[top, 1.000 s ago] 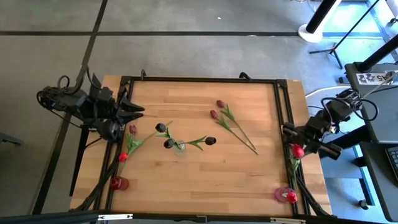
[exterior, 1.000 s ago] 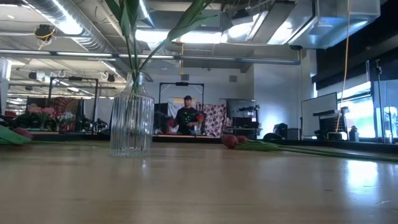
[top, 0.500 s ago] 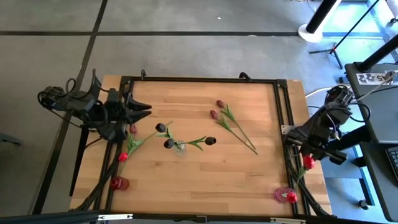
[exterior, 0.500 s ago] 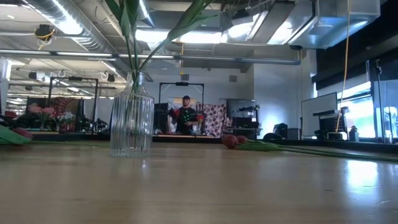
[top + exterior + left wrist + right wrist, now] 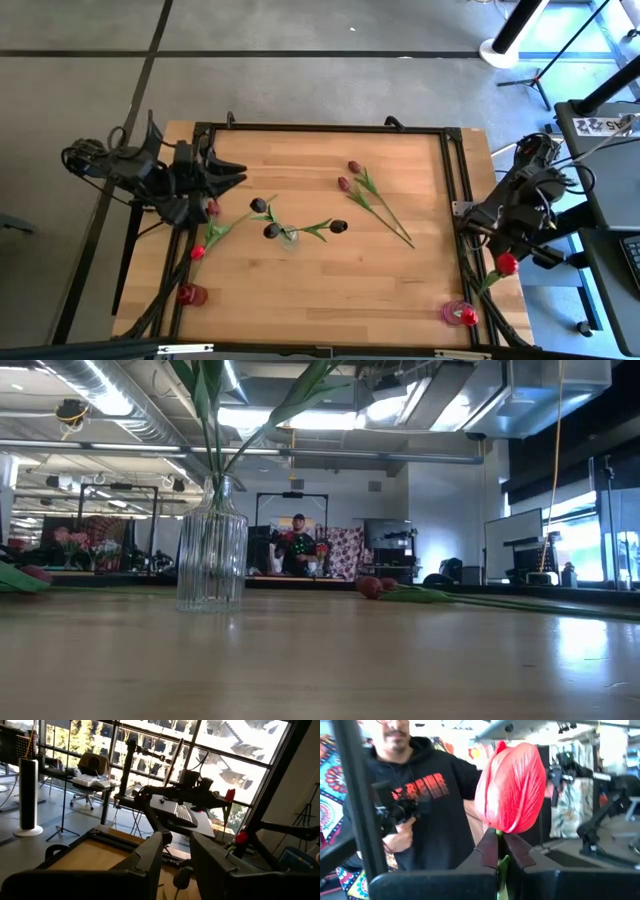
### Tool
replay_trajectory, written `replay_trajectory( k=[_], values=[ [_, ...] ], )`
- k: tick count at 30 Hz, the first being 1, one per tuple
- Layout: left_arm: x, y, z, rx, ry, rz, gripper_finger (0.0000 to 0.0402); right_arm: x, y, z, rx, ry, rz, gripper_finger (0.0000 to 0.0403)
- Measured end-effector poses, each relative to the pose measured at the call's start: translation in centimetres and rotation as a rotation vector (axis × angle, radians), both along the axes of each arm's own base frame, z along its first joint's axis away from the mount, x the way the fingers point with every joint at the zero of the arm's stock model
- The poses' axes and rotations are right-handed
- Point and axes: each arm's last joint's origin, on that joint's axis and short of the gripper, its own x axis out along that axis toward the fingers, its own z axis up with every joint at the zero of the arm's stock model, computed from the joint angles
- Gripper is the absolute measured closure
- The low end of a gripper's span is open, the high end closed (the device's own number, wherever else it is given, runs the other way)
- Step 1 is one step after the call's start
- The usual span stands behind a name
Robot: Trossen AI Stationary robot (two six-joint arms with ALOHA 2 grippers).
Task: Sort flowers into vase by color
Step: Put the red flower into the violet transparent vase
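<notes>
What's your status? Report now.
Right gripper shut on red tulip, off table's right edge. Left gripper partly open, far left. Nothing in the way.

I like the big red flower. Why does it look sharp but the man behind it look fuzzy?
In the right wrist view the red tulip sits close to the camera, held by the right gripper; the person stands farther off, out of focus.

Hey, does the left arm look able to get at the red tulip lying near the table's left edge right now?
Probably yes. The left gripper hovers partly open and empty well above the table's left side, and the red tulip lies close by on bare wood with nothing over it. The right gripper holds another flower far off.
</notes>
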Motion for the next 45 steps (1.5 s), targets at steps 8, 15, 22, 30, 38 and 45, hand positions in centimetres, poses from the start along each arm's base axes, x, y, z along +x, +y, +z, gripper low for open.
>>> replay_trajectory(
  k=[8,15,22,30,38,45],
  values=[
    [0.1,-0.1,0.0,0.0,0.002,0.0,0.0305,0.2,0.1,-1.1,-0.075,0.093,-0.012,0.0399],
    [0.4,-0.2,-0.2,0.014,0.021,-0.009,0.0305,0.2,0.2,-2.3,-0.169,0.192,-0.004,0.0377],
    [0.4,-0.2,-0.4,0.024,0.038,-0.01,0.0305,0.1,0.1,-3.3,-0.23,0.285,-0.004,0.0315],
    [0.4,-0.2,-0.7,0.034,0.063,-0.011,0.0305,0.0,-0.1,-2.6,-0.289,0.407,-0.008,0.0238],
    [0.4,-0.2,-0.8,0.039,0.074,-0.011,0.0305,-0.1,-0.1,-0.3,-0.418,0.534,0.007,0.018],
    [0.4,-0.2,-0.8,0.065,0.081,-0.011,0.0305,0.2,0.5,2.9,-0.476,0.593,0.025,0.0171]
  ],
)
